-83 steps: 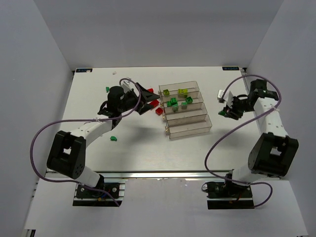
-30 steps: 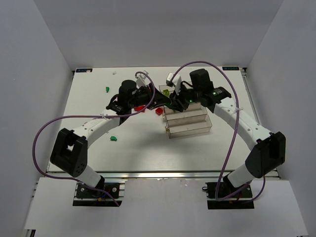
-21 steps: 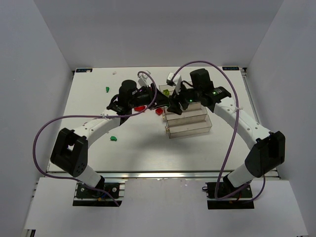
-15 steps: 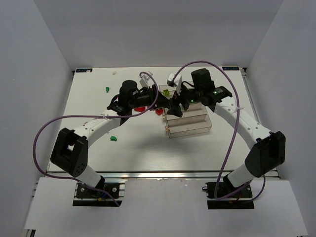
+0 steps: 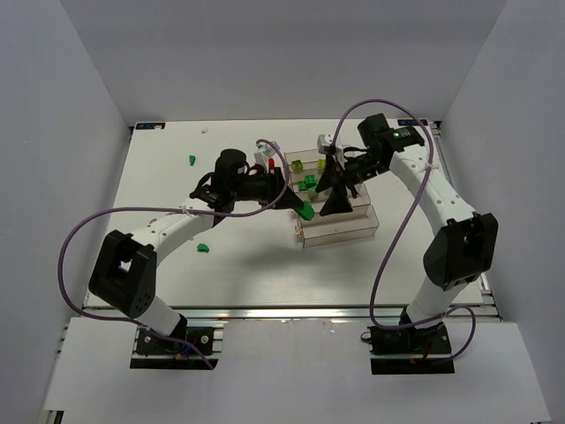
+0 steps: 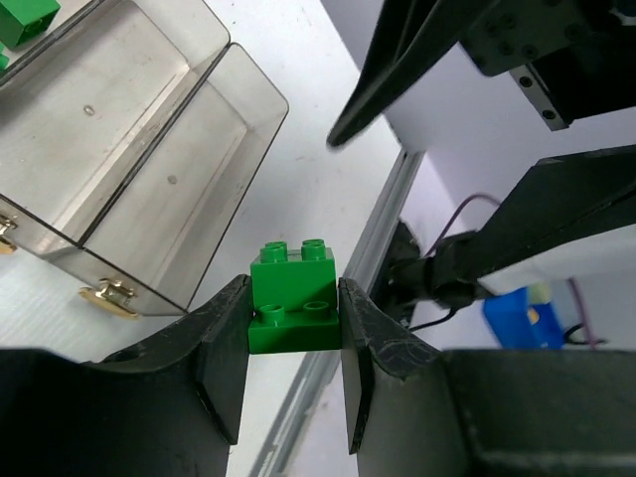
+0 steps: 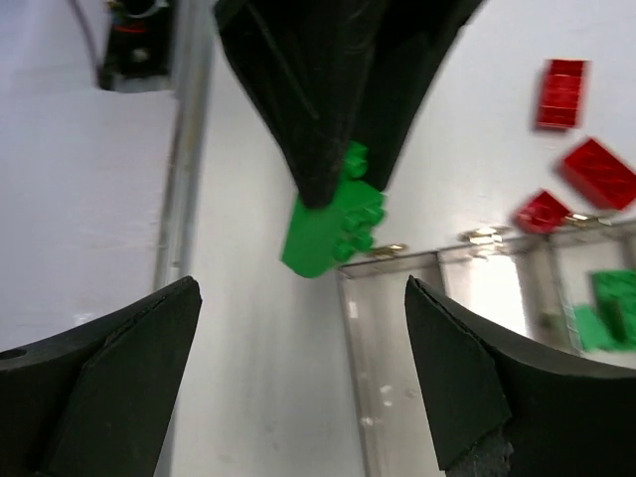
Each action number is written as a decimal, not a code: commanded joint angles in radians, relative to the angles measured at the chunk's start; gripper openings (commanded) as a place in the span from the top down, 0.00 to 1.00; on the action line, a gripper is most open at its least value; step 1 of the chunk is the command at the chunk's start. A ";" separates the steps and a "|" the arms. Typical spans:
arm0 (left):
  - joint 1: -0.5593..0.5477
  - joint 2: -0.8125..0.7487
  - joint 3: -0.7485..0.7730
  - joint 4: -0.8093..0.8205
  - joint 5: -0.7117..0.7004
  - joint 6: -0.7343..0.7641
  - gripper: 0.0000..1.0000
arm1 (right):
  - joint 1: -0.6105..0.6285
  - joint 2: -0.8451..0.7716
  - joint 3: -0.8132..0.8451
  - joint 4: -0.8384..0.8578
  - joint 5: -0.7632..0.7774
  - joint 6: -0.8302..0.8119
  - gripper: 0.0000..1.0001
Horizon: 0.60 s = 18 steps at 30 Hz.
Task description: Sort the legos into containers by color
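- The left claw (image 6: 291, 310) is pinching a green brick (image 6: 293, 298). One finger presses on each side of it.
- The brick's bumps point up in that claw's own camera.
- The brick sits right at the claw's tip, just beside the near corner of the trays (image 5: 366, 231). I cannot tell if it touches them.
- The four trays lie side by side, just past the left claw's tip.
- A bit farther from that claw, one tray holds green bricks (image 5: 309, 182).
- The tray beyond that one holds two yellow-green bricks (image 5: 298, 164).
- The right claw (image 7: 301, 298) is spread wide, with nothing gripped between its fingers.
- It hangs over the trays and faces the left claw. The two claws are near each other but apart.
- In the right claw's own camera, the left claw's tip and its green brick show in the gap between the right claw's fingers.
- Off to one side of the right claw, three red bricks (image 7: 596, 171) lie on the table (image 5: 265, 274), close to the end of the trays.
- Two loose green bricks (image 5: 192, 159) lie on the table well away from the left claw, back beside its arm.
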 commanded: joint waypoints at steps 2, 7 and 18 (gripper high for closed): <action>0.001 -0.087 -0.021 0.008 0.039 0.167 1.00 | 0.044 0.008 0.008 -0.174 -0.145 -0.119 0.12; 0.001 -0.155 -0.091 0.098 0.077 0.227 1.00 | 0.066 0.042 0.018 -0.088 -0.166 0.006 0.17; -0.008 -0.199 -0.128 0.173 0.116 0.275 1.00 | 0.106 0.102 0.057 0.005 -0.120 0.099 0.18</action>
